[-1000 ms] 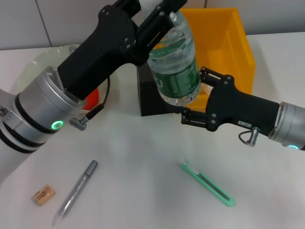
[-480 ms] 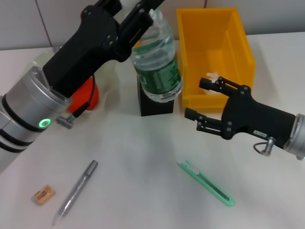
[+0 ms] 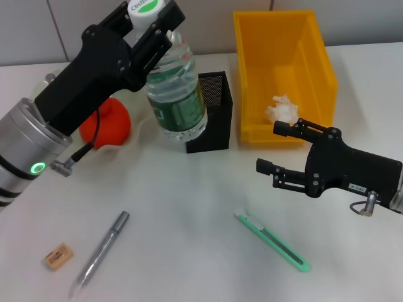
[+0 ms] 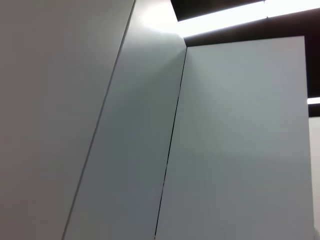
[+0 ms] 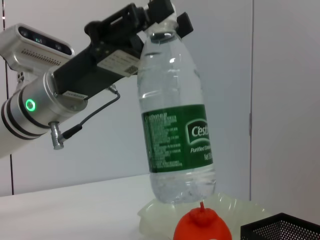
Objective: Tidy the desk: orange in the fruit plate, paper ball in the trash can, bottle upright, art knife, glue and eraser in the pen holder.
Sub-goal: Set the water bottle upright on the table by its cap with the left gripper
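Left gripper (image 3: 153, 25) is clamped on the neck of the bottle (image 3: 175, 94), just below its green-and-white cap. Bottle hangs nearly upright above the table (image 3: 189, 207), in front of the black mesh pen holder (image 3: 214, 113) near the table's far edge; in the right wrist view its base is clear of the surface. Right gripper (image 3: 283, 151) is unclenched and holds nothing, toward the right edge, in front of the yellow trash can (image 3: 283, 69). Paper ball (image 3: 281, 108) lies inside the can. Orange (image 3: 106, 123) sits in the fruit plate (image 3: 141, 129) at the far left. Art knife (image 3: 272, 241) lies near the front edge; glue (image 3: 99, 253) and eraser (image 3: 58, 257) lie at the front left corner.
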You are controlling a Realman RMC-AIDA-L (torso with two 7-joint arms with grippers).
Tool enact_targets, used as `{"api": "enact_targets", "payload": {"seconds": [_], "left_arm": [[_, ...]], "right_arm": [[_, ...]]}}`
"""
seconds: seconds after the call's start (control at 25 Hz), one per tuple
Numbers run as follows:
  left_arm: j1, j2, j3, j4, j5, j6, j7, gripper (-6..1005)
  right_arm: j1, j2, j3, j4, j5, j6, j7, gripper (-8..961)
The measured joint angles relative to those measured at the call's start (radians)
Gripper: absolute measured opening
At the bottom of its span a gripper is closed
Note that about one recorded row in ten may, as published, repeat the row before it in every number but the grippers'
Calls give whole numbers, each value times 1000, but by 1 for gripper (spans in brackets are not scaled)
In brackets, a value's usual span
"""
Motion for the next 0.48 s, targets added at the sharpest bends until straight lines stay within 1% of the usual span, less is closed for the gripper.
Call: {"api": "enact_targets", "payload": {"seconds": [0.04, 0.12, 0.16, 0.48], "left_arm": [[3, 1, -39, 0, 47, 0, -7, 456], [5, 1, -57, 0, 69, 0, -11, 457], [10, 1, -90, 0, 109, 0, -20, 457], [30, 0, -131, -1, 172, 0, -27, 461]], "right_arm": [[0, 0, 0, 0, 0, -1, 6, 785], [0, -1, 0, -2, -2, -2, 12, 785], [-1, -1, 0, -4, -4, -2, 16, 785], [-1, -1, 0, -19, -15, 2, 33, 785]]}}
